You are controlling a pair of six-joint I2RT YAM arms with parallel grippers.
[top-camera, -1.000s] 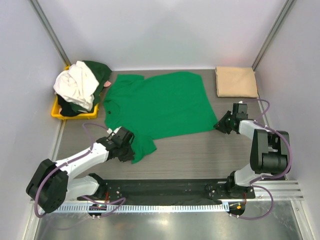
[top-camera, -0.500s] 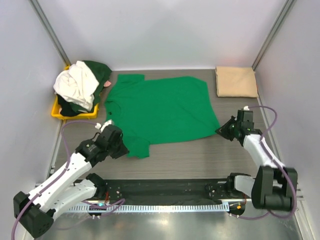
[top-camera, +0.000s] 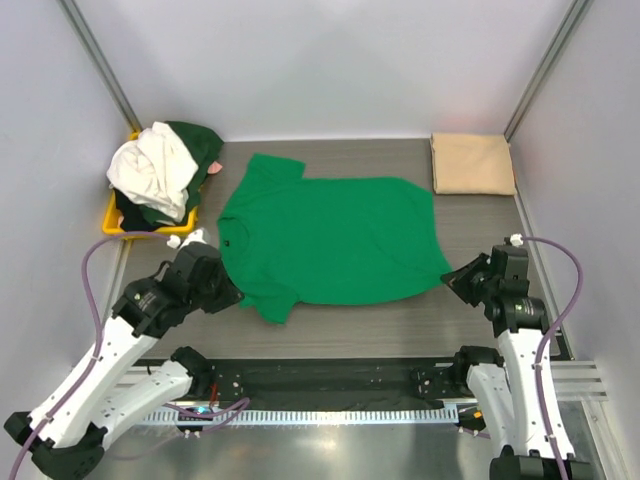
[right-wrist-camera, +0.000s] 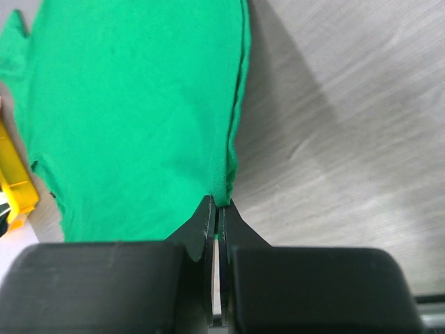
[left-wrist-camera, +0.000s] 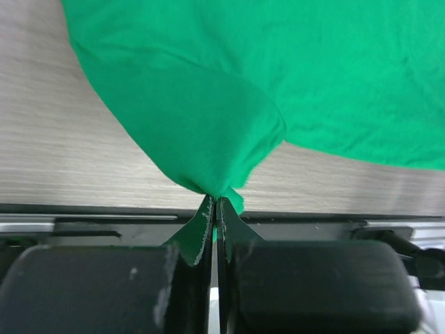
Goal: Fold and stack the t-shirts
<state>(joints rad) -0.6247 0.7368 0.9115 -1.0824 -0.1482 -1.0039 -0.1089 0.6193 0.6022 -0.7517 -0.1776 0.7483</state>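
Green shirt (top-camera: 335, 235) is spread unfolded between the grippers, left gripper (left-wrist-camera: 217, 212) clamped on its sleeve edge, right gripper (right-wrist-camera: 217, 209) on its hem. Beyond the right gripper, tan shirt (top-camera: 472, 163) is folded; pile (top-camera: 155, 170) is left.

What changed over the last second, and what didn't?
Both arms rose, dragging the bright green t-shirt nearer and slightly right, lifting its near edge. The left pincer kept the sleeve, the right pincer the hem corner. The folded tan t-shirt and the pile in the yellow tray stayed put.
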